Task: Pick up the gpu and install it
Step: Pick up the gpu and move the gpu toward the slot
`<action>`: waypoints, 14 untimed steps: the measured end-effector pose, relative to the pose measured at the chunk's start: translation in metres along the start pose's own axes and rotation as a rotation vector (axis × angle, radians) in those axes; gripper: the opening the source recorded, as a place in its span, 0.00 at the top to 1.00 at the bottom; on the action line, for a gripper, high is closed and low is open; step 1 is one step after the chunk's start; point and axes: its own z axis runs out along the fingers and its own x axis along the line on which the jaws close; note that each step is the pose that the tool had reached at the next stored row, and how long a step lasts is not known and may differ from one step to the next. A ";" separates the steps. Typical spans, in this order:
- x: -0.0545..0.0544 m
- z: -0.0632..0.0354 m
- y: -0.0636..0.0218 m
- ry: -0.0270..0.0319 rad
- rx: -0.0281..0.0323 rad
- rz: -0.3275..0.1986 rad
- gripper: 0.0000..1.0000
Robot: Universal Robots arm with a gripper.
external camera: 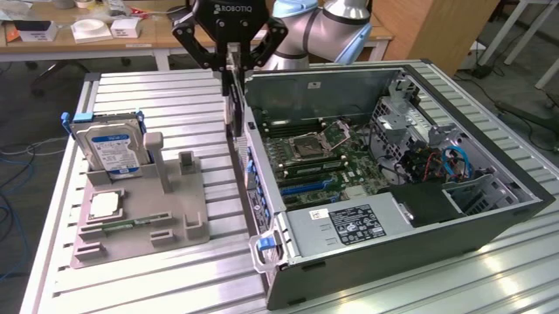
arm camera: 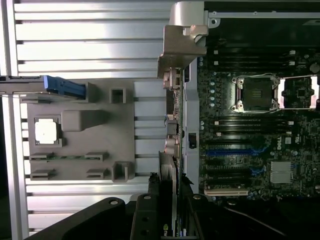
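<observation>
Exterior view, from its left: you've got the gray parts tray (external camera: 179, 219) on the slatted table (external camera: 157, 85). The hard drive (external camera: 109, 147) stands upright in its slot, with the square chip (external camera: 105, 205) lying flat and the memory stick (external camera: 122, 226) on edge nearer the camera. In the centre, your gripper (external camera: 232, 62) has both fingers clamped on the gpu (external camera: 233, 108). The card hangs on edge, clear of the tray, right along the open case (external camera: 489, 219) wall nearest the tray. Can't tell if it touches that wall. It's not seated in any slot. To the right are the motherboard (external camera: 328, 167), the CPU socket (external camera: 310, 142) and the power supply (external camera: 349, 222).

ROBOTIQ on the claw (external camera: 232, 60)
</observation>
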 end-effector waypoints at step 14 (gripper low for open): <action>-0.011 0.0000 0.0004 0.0000 0.0000 0.000 0.74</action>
